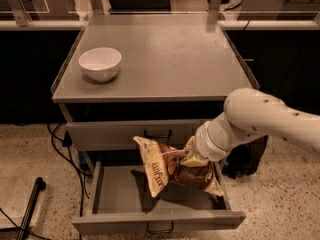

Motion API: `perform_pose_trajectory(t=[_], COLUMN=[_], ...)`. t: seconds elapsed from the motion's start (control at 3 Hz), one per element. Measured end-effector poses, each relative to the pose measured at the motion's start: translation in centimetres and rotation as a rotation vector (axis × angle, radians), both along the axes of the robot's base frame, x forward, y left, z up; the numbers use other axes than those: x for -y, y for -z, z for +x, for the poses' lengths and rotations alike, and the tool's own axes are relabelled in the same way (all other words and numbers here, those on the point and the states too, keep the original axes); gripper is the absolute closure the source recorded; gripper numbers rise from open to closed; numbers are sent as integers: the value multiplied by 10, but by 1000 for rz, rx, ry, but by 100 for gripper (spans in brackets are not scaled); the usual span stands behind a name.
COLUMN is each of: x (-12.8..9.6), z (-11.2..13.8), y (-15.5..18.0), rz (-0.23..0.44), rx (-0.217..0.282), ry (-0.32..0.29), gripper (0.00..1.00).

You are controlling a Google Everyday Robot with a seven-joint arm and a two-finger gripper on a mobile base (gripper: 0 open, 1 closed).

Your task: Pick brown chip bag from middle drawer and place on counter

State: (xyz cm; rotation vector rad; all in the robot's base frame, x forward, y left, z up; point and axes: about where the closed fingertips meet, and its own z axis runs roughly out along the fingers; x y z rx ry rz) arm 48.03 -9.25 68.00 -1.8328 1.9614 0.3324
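The brown chip bag (172,170), shiny dark brown with cream ends and lettering on its left side, hangs tilted above the open middle drawer (117,200), whose grey floor shows the bag's shadow. My gripper (193,158) comes in from the right at the end of the white arm and is shut on the bag's upper right part. The fingers are mostly hidden by the wrist and the bag. The counter (165,54) is the grey cabinet top above.
A white bowl (100,64) stands on the counter's left side. A shut grey drawer front (107,134) with a dark handle lies just above the bag. A black pole (29,206) and cables (59,146) lie on the floor to the left.
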Motion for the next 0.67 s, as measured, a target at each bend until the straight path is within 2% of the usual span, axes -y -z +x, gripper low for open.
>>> perform_pose_trajectory(t=[0.33,0.67], x=[-5,-14], z=[-8,0], y=[-70,-168], rz=[-48,-114], rx=[0,116], ry=[-20,-50], gripper=[100,100])
